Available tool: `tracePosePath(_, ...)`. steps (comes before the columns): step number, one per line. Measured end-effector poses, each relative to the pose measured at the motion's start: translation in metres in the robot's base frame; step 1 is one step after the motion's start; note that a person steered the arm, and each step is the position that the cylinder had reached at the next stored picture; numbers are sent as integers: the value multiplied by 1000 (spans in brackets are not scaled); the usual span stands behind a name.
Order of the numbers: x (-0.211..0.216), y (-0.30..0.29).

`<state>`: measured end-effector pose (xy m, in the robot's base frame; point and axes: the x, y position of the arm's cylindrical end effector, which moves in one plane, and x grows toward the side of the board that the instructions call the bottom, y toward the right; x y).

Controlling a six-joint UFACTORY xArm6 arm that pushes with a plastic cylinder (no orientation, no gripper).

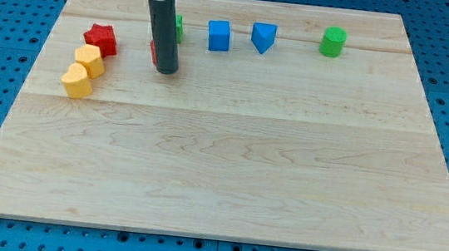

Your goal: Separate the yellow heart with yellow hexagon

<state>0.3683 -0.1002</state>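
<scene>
Yellow heart (pixel 76 81) and yellow hexagon (pixel 90 60) sit touching at the far left of the wooden bench (pixel 228 168), the heart on the near side, the hexagon just behind it. A red star (pixel 101 39) stands just beyond the hexagon, close against it. My tip (pixel 167 70) rests on the bench to the right of this cluster, well apart from both yellow blocks; the rod ends plainly, with no fingers to open or close. It partly hides a red block (pixel 154 51) and a green block (pixel 179 27). Along the far edge, further right, stand a blue cube (pixel 219 35), a blue triangular block (pixel 263 38) and a green cylinder (pixel 332 41).
</scene>
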Motion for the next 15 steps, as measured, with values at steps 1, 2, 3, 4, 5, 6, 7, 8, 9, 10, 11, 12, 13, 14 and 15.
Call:
tracePosePath(1,-11,0)
tracePosePath(2,-30,0)
tracePosePath(3,-35,0)
tracePosePath(4,7,17)
tracePosePath(5,96,36)
tracePosePath(6,172,17)
tracePosePath(7,221,-54)
tracePosePath(8,215,-138)
tracePosePath(9,178,-179)
tracePosePath(10,108,-176)
tracePosePath(11,42,-164)
tracePosePath(12,29,-114)
tracePosePath(13,26,-95)
tracePosePath(14,26,-108)
tracePosePath(15,20,-124)
